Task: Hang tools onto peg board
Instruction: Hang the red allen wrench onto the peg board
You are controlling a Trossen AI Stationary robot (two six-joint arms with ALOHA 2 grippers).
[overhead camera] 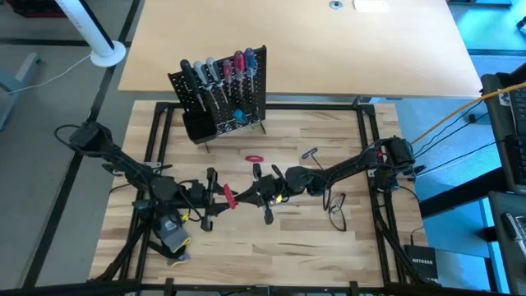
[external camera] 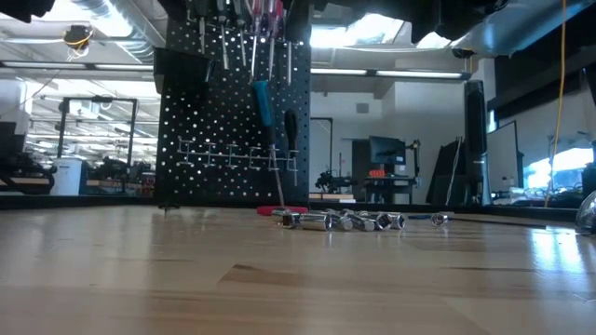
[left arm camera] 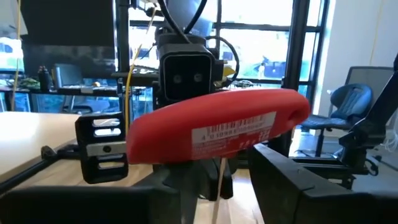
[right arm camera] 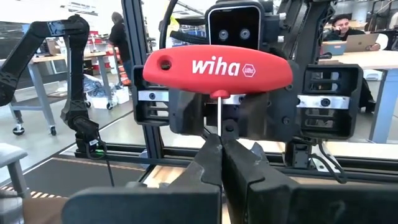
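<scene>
Several screwdrivers (overhead camera: 218, 70) hang on the peg board (overhead camera: 246, 99); the right tool, not yet the left (overhead camera: 220, 197), holds the red T-handle driver (overhead camera: 229, 196); bits (external camera: 340, 220) wait on the table (overhead camera: 271, 247)

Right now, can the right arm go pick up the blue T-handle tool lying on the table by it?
Probably not yet: the right gripper is shut on the shaft of the red T-handle driver. The path to the blue T-handle tool looks free otherwise.
</scene>
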